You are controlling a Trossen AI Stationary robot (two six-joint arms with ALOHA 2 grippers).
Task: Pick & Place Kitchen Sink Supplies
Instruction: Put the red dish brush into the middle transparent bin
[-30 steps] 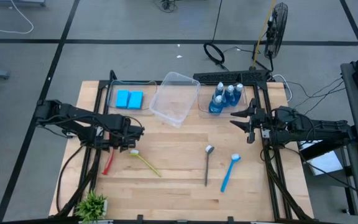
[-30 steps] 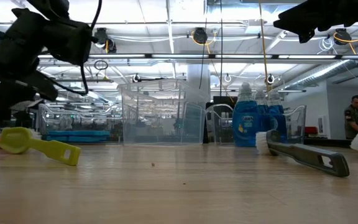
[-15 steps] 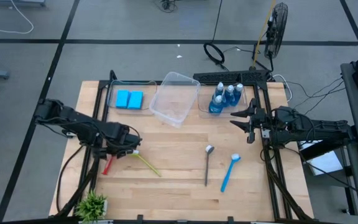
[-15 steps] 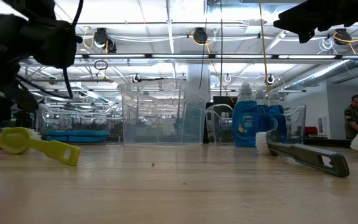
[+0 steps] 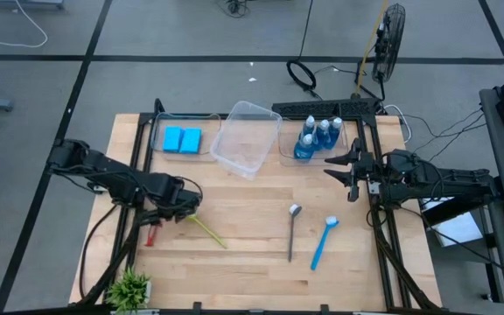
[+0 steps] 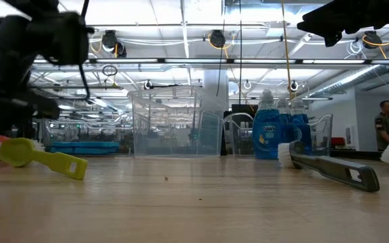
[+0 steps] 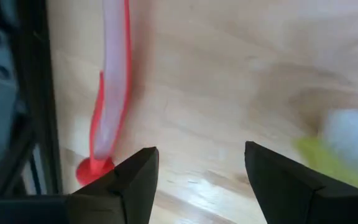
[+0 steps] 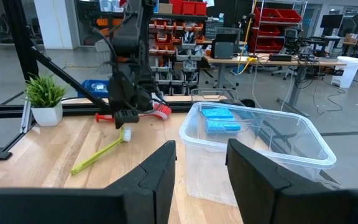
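High view: wooden table fills the middle of the frame, an arm at each side.
Left gripper: left of centre, low over the bristle end of the yellow brush; its wrist view shows the fingers spread apart with bare wood between them, pinching nothing.
Red brush: on the wood just left of the left gripper, at the table's left edge; in the left wrist view it lies beside the left finger, apart from it.
Right gripper: right of centre, hanging above the table near the bottle bin; fingers parted, nothing between them.
Bottles: four blue ones standing in a clear bin at upper right.
Sponges: two blue ones in a clear bin at upper left.
Middle bin: tilted, top centre, between the other two.
Grey brush: flat on the wood, lower centre.
Blue brush: just right of the grey brush.
Plant: lower left corner of the table.
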